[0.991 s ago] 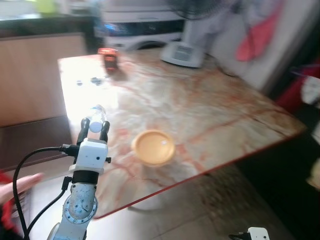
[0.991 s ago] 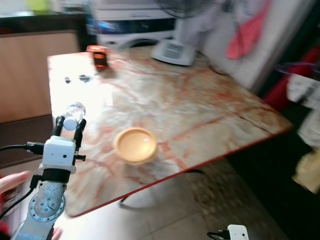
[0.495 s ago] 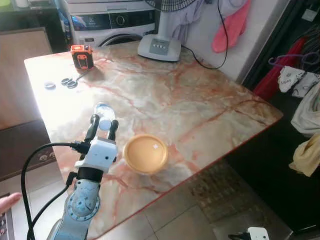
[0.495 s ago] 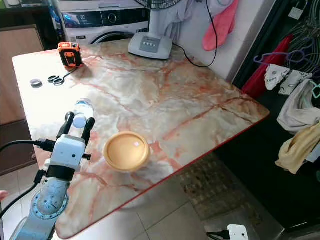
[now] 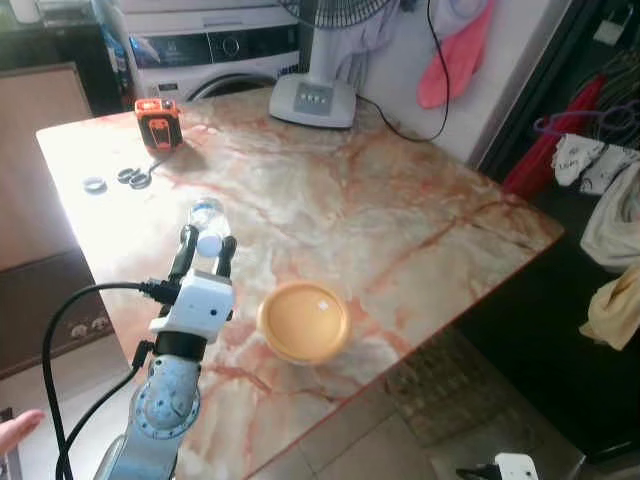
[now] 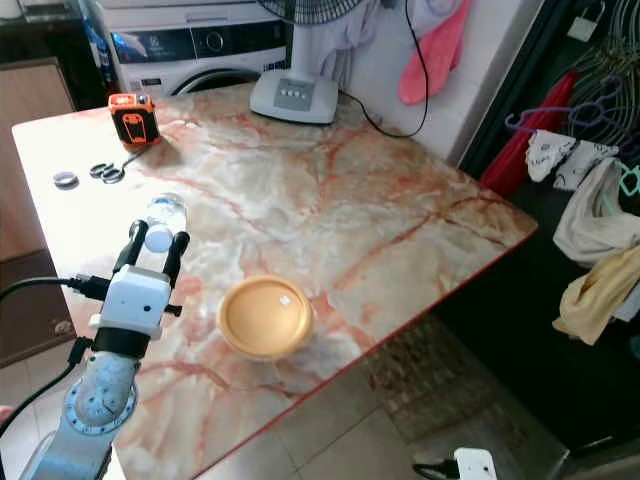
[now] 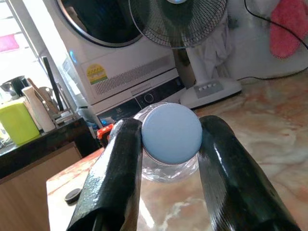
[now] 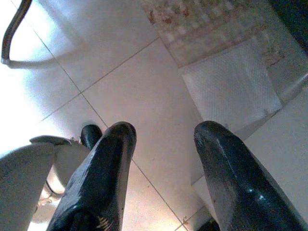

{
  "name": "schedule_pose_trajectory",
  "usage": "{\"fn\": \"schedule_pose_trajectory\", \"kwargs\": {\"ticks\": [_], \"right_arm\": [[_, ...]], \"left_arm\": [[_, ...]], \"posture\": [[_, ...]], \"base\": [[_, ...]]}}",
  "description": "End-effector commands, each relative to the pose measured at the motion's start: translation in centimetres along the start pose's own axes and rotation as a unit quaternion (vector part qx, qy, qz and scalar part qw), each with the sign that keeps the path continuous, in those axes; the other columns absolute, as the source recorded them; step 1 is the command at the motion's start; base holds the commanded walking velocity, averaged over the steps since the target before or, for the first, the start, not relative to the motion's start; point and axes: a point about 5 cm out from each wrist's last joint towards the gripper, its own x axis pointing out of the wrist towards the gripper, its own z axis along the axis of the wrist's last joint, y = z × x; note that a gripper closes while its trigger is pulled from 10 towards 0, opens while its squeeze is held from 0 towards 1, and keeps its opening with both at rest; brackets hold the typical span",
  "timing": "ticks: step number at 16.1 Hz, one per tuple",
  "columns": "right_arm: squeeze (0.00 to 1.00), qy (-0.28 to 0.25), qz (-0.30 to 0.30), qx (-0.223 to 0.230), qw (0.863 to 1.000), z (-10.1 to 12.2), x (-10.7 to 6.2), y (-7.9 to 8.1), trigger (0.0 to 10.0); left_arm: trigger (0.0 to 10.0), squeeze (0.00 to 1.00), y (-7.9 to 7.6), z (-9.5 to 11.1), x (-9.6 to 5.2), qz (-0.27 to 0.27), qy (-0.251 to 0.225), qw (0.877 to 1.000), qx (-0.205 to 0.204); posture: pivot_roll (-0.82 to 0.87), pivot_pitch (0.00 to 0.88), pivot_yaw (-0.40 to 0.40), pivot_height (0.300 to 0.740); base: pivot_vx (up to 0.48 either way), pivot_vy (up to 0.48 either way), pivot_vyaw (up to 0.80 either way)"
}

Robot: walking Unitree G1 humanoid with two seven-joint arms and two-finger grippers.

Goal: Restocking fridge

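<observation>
Around me the marble worktop (image 6: 400,215) carries an orange tape measure (image 6: 132,115) at its far corner, a pair of scissors (image 6: 103,171) and a small round disc (image 6: 65,179) near the left edge, and the white base of a standing fan (image 6: 294,99) at the back. A yellow bowl (image 6: 265,317) sits near the front edge, just to the right of my left claw (image 6: 152,242), apart from it. Behind the worktop stands a washing machine (image 5: 215,45); a pink cloth (image 6: 431,50) hangs on the wall, and clothes on hangers (image 6: 590,190) crowd the right side. A person's fingertips (image 5: 18,430) show at the lower left.

My left claw is clamped on a clear plastic bottle (image 7: 169,144), one finger on each side of its neck just below the pale blue cap, which faces my wrist. The bottle lies held above the worktop, left of the bowl; its body looks transparent.

My right claw (image 8: 163,144) hangs low over the tiled floor (image 8: 139,96), its fingers apart and holding nothing, with a patterned mat (image 8: 211,24) beyond them.
</observation>
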Motion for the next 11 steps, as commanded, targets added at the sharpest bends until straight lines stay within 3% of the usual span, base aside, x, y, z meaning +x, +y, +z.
{"fn": "schedule_pose_trajectory", "kwargs": {"ticks": [1,5,11], "right_arm": [[0.0,0.004,-0.006,0.001,1.0,-0.15,-0.12,-0.34,10.0],[0.0,0.005,-0.005,-0.001,1.0,-0.14,-0.12,-0.34,10.0],[0.0,0.001,-0.004,0.001,1.0,-0.14,-0.14,-0.34,10.0]], "left_arm": [[10.0,0.0,0.21,0.89,0.26,0.003,-0.023,1.0,0.007],[10.0,0.0,0.09,0.96,0.25,0.001,-0.023,1.0,0.002],[10.0,0.0,-0.08,1.07,0.24,-0.003,-0.026,1.0,-0.002]], "posture": [[0.09,0.047,-0.113,0.74],[0.09,0.045,-0.113,0.74],[0.1,0.04,-0.113,0.74]], "base": [[0.0,0.0,-0.78],[0.0,0.0,-0.78],[0.0,0.0,0.0]]}}
